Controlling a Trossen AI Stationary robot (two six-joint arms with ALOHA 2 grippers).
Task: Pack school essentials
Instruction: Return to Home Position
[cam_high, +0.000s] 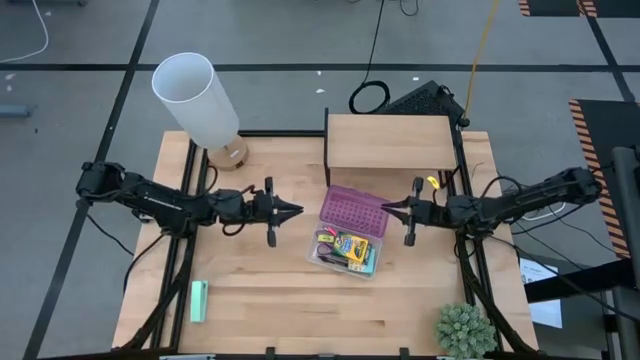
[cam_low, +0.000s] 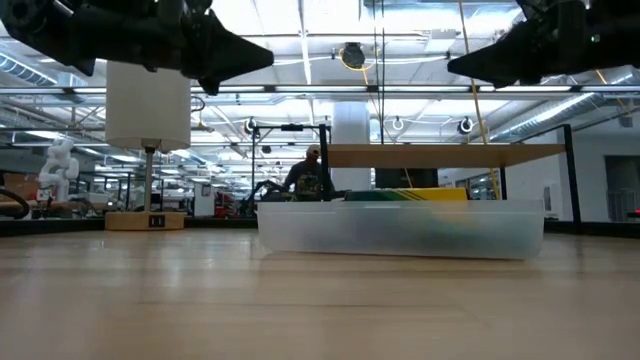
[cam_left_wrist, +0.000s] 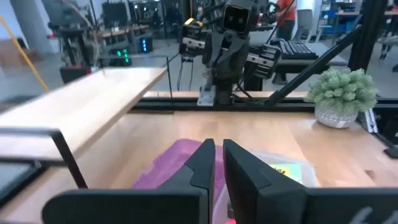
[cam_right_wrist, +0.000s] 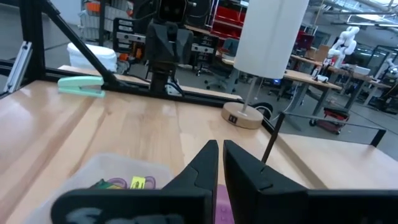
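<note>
Two matte black jointed arms, built of chunky segments, with black cables looping off their rear links. The left gripper (cam_high: 297, 211) and right gripper (cam_high: 385, 208) each end in flat, tapering black fingers (cam_left_wrist: 205, 163).

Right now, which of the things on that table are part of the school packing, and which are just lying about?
Part of the job:
- crayon box, lying in the clear case
- clear case with its purple lid open

Just lying about:
- mint-green stapler
- white lamp
- small potted plant
- wooden shelf

Left end effector and right end effector hover shut beside the case.
</note>
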